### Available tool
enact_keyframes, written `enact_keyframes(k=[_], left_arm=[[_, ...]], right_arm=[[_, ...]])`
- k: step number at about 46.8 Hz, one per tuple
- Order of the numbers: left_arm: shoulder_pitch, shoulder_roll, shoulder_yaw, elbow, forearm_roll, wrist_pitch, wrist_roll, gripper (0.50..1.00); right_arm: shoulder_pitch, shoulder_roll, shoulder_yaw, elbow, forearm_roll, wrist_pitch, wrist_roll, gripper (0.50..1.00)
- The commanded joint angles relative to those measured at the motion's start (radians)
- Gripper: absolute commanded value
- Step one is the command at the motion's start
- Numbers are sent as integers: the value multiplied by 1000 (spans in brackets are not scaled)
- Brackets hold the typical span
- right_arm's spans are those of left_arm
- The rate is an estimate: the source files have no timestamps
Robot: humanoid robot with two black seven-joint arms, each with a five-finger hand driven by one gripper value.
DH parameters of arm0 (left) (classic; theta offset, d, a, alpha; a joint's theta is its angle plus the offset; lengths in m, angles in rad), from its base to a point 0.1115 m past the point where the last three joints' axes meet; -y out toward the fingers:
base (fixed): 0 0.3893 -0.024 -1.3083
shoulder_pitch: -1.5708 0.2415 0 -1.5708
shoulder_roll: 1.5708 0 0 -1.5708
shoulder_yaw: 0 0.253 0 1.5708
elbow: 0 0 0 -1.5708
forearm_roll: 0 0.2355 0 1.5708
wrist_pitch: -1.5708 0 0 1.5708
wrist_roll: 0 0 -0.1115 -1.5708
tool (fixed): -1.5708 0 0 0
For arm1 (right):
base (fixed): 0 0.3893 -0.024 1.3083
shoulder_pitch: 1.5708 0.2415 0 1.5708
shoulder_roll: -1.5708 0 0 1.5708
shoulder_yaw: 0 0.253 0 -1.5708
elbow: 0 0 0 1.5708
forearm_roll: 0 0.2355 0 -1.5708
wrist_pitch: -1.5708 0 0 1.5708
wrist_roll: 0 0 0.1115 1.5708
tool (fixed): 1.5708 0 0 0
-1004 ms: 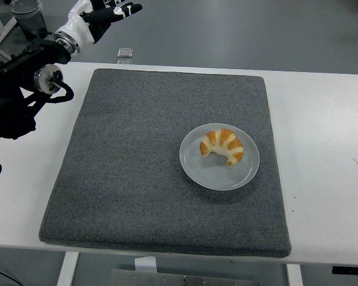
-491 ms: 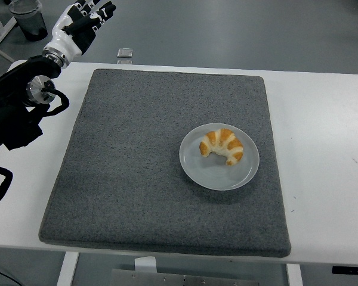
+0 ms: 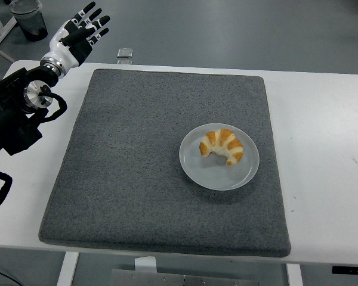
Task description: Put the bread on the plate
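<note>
At roughly three o'clock from the centre of the square grey felt mat point(image 3: 143, 161), the golden crescent-shaped bread point(image 3: 222, 146) lies on the round pale-grey plate point(image 3: 194, 168), so the placing looks done. Over the last second the left hand point(image 3: 76, 34) has swung back from pointing rightward to the white desk's point(image 3: 328, 143) ten o'clock corner, fingers point(image 3: 90, 8) spread and empty, apparently retreating.

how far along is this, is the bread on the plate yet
Done: the bread lies on the plate, which sits on the grey mat. In hand: nothing; the left hand is open, raised past the table's far left corner, well clear of the plate. Left: nothing visible.
</note>
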Motion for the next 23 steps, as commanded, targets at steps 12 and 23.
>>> enact_keyframes(k=[12, 23], left_arm=[[42, 0, 0, -15, 0, -38, -2, 988], [45, 0, 1, -15, -1, -39, -2, 988]], right_arm=[[0, 0, 0, 2, -2, 0, 0, 932], [0, 0, 0, 2, -2, 0, 0, 930]])
